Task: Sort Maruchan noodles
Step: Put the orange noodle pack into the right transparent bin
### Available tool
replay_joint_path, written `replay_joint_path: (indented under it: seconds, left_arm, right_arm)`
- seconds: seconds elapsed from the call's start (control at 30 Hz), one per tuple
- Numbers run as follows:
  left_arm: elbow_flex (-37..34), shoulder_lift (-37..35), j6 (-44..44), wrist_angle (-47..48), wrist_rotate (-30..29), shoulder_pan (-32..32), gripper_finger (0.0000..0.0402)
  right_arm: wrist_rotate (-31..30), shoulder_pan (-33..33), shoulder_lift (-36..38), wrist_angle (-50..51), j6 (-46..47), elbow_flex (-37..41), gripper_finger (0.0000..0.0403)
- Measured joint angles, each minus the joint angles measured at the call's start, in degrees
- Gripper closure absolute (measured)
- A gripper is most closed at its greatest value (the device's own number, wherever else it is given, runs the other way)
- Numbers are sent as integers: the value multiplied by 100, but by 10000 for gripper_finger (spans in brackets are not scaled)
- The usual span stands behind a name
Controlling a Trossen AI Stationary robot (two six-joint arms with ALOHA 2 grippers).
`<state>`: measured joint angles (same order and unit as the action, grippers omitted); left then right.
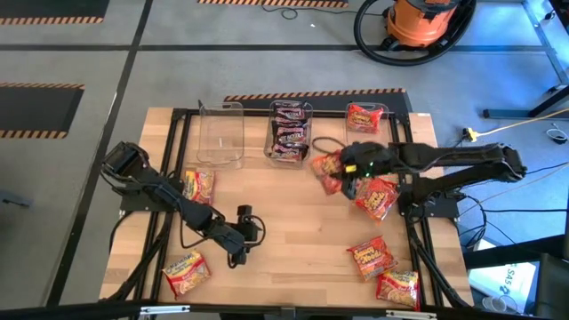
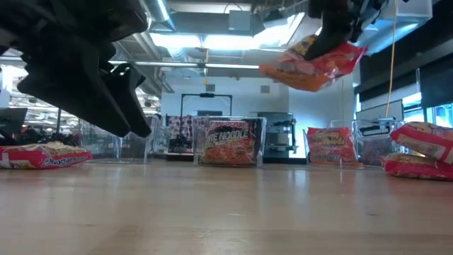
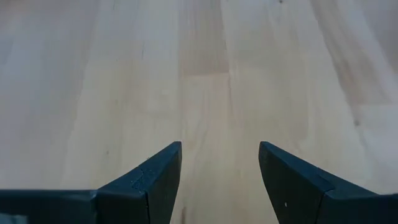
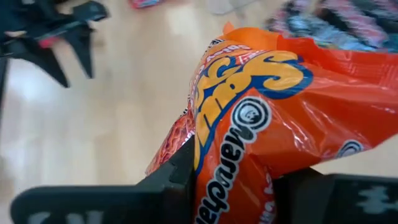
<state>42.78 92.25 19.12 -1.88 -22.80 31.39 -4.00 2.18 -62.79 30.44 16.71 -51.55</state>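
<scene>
My right gripper [image 1: 345, 172] hangs over the table's far middle, shut on a red-orange and yellow Maruchan packet [image 1: 327, 169], which the low view shows held high [image 2: 315, 64]. My left gripper [image 1: 239, 256] hovers open above bare wood near the table's middle; in its wrist view [image 3: 221, 168] nothing lies between the fingers. Loose packets lie flat on the table at the left [image 1: 198, 185], near left [image 1: 185, 271], right [image 1: 378, 197] and near right [image 1: 372, 258], [image 1: 398, 287]. The middle tub [image 1: 290, 129] holds dark packets and the right tub [image 1: 364, 116] a red one. My right gripper pinches the red-orange packet between its two fingers at one end [image 4: 227, 180], coming from the table's right side. The packet is lifted clear of the table and tilted, its free end [image 2: 279, 69] sticking out toward the left past the fingers.
Three clear tubs stand along the far edge; the left one [image 1: 220, 133] is empty. A black frame [image 1: 173, 160] runs along the table's sides. Bare wood [image 1: 293, 222] lies between the two arms. An orange vacuum [image 1: 425, 20] stands on the floor beyond.
</scene>
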Motion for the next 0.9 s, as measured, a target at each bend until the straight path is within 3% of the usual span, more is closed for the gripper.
replay_joint_path:
  seconds: [0.2,0.5,0.67,0.9]
  left_arm:
    - [0,0,-556,-87,27,-218,192]
    - [2,-33,-1085,-162,2156,-1461,192]
    - [2,-33,-1558,-165,2568,-2031,192]
    - [2,-33,-1934,-202,2903,-2428,192]
  right_arm:
    - [-171,790,392,460,-1102,0,313]
    - [-672,1908,508,790,-3089,-270,313]
    - [-1154,2585,318,993,-3828,-740,313]
    - [-998,3343,-284,1472,-4505,-1175,313]
